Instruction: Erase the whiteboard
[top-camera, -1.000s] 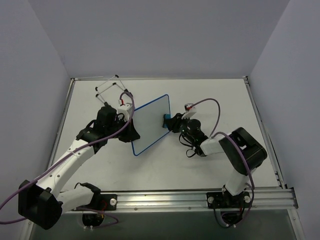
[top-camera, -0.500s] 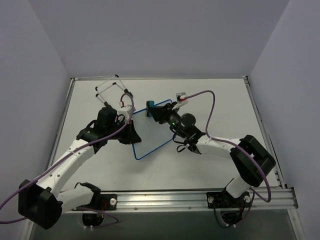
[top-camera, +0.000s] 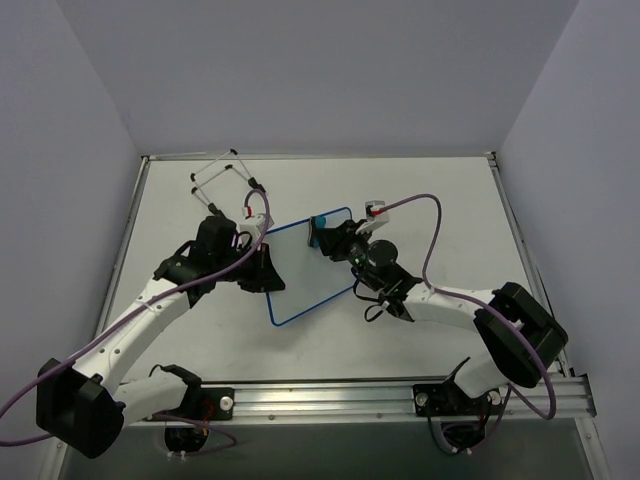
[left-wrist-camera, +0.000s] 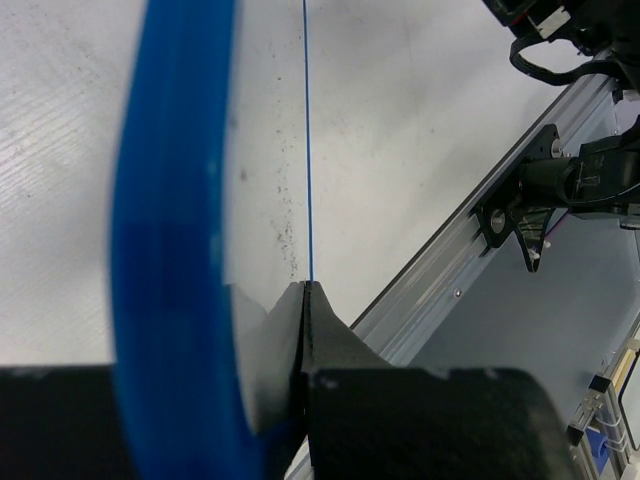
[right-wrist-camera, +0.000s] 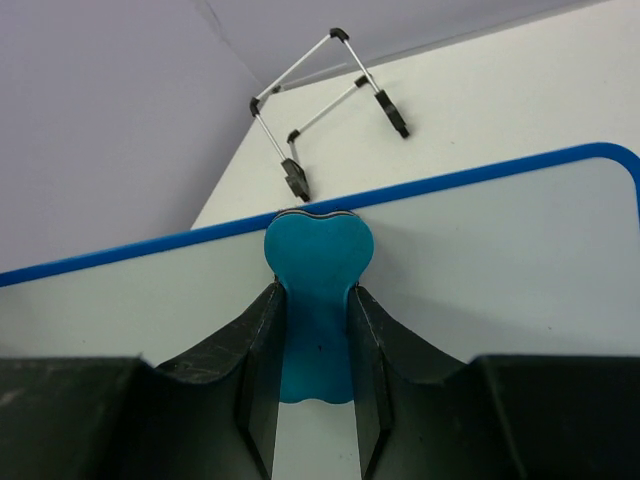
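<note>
The right gripper (top-camera: 326, 238) is clenched on the blue eraser (right-wrist-camera: 318, 262) at the far edge of the whiteboard (top-camera: 303, 275), with its arm stretched low and leftward. The left gripper (top-camera: 264, 272) clamps the whiteboard's left edge mid-table, its forearm reaching forward.

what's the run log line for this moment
left gripper: shut on whiteboard edge | right gripper: shut on eraser | eraser: at whiteboard's far edge | writing: none seen | stand: apart, behind
</note>
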